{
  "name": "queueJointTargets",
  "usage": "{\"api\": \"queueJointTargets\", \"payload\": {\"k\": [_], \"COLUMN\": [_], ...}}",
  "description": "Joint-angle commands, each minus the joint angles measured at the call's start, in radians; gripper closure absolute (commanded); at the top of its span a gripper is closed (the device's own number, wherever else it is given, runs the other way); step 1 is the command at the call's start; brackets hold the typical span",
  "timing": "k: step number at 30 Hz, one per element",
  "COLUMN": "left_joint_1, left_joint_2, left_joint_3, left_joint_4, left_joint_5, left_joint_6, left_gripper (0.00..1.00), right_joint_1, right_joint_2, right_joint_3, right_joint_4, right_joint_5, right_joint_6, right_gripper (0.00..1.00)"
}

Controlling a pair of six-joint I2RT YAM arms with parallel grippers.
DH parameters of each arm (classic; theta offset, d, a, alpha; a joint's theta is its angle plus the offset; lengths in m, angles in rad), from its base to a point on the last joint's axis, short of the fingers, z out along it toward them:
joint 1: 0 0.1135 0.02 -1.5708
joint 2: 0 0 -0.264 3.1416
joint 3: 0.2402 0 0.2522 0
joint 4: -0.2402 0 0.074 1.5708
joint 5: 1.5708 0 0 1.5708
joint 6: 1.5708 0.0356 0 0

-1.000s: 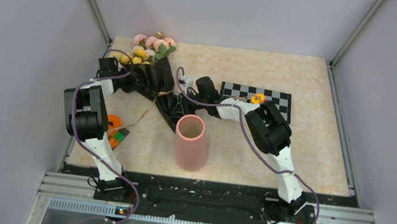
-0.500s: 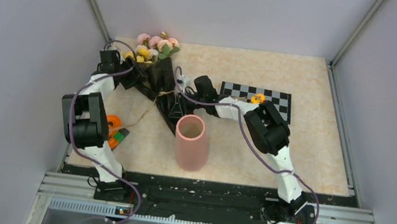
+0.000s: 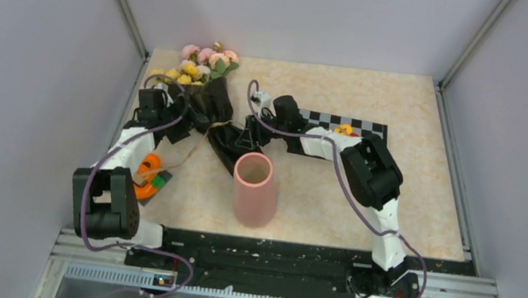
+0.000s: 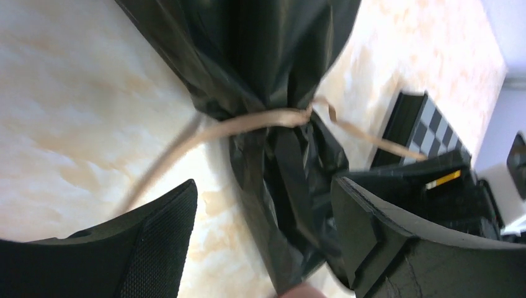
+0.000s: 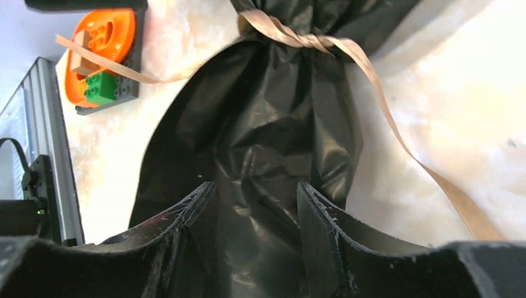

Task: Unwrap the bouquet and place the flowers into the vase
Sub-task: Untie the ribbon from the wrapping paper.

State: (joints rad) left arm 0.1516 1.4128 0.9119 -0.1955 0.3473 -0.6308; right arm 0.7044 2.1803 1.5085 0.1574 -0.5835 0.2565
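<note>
The bouquet lies at the table's far left, its pink, peach and yellow flowers (image 3: 205, 60) fanned out of black wrapping (image 3: 214, 109). A tan ribbon (image 4: 260, 118) still ties the wrapping's neck, and its loose tail (image 3: 188, 156) trails toward the near left. My left gripper (image 4: 263, 183) is wide open, with the wrapping's lower tail between its fingers untouched. Opposite it, my right gripper (image 5: 254, 186) stands open astride that same tail (image 5: 267, 143), below the knot (image 5: 298, 37). The pink vase (image 3: 251, 189) stands upright just in front of the wrapping's tail.
A dark plate with orange and green blocks (image 3: 150, 173) sits by the left arm, near the ribbon's end. A checkerboard mat (image 3: 347, 125) with a small orange piece (image 3: 343, 131) lies behind the right arm. Frame posts and walls close in the table's sides.
My left gripper has opened from shut and risen, staying near the bouquet's tied neck. My right gripper has widened and shifted slightly back and right. The bouquet shifted a little.
</note>
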Motion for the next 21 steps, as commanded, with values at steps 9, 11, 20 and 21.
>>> {"api": "queueJointTargets", "payload": {"k": [9, 11, 20, 21], "left_joint_1": [-0.102, -0.103, -0.105, -0.105], "left_joint_2": [0.083, 0.118, 0.167, 0.163], "left_joint_3": [-0.078, -0.074, -0.105, -0.119], "left_joint_4": [0.140, 0.163, 0.235, 0.245], "left_joint_5": [0.106, 0.133, 0.166, 0.165], "left_joint_6": [-0.079, -0.086, -0.110, -0.111], "left_gripper": [0.19, 0.20, 0.16, 0.16], "right_joint_1": [-0.024, -0.022, 0.051, 0.058], "right_joint_2": [-0.097, -0.086, -0.050, -0.043], "right_joint_3": [-0.125, -0.123, -0.096, -0.092], "right_joint_4": [0.059, 0.050, 0.028, 0.032], "right_joint_5": [0.061, 0.036, -0.034, -0.045], "right_joint_6": [0.046, 0.049, 0.054, 0.060], "right_gripper": [0.44, 0.44, 0.47, 0.47]}}
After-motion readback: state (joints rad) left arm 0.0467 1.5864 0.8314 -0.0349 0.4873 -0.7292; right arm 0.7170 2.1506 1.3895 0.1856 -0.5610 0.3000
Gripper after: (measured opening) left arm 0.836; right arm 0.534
